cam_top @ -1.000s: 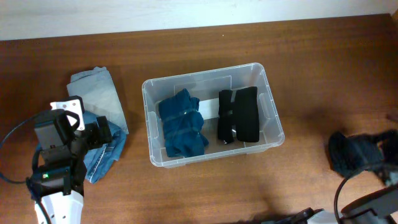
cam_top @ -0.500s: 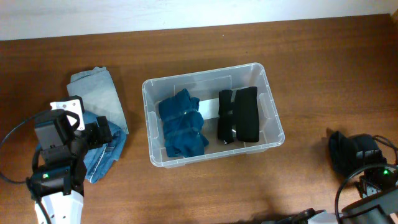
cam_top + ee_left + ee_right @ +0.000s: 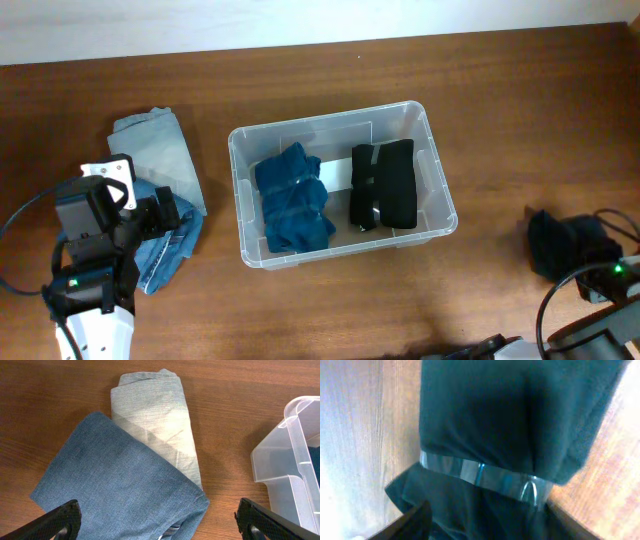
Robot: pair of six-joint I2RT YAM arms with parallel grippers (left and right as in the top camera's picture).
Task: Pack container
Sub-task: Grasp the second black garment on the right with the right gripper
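The clear container (image 3: 436,172) stands mid-table and holds a folded blue garment (image 3: 293,208) on its left and a folded black garment (image 3: 386,183) on its right. Its corner shows in the left wrist view (image 3: 287,455). My left gripper (image 3: 159,527) is open and empty, high above a folded blue denim piece (image 3: 120,485) that overlaps a folded pale grey denim piece (image 3: 152,415). My right gripper (image 3: 485,522) is open, its fingers either side of a dark garment (image 3: 505,420) bound with a clear tape band. That garment lies on the table at the right (image 3: 555,245).
The two denim pieces lie left of the container in the overhead view, the pale one (image 3: 155,150) behind the blue one (image 3: 168,248). Cables run along the front edge near both arms. A pale wall edges the table's far side.
My right arm has lowered to the dark garment. The dark garment stays on the table. The left arm, the container and its contents have not moved.
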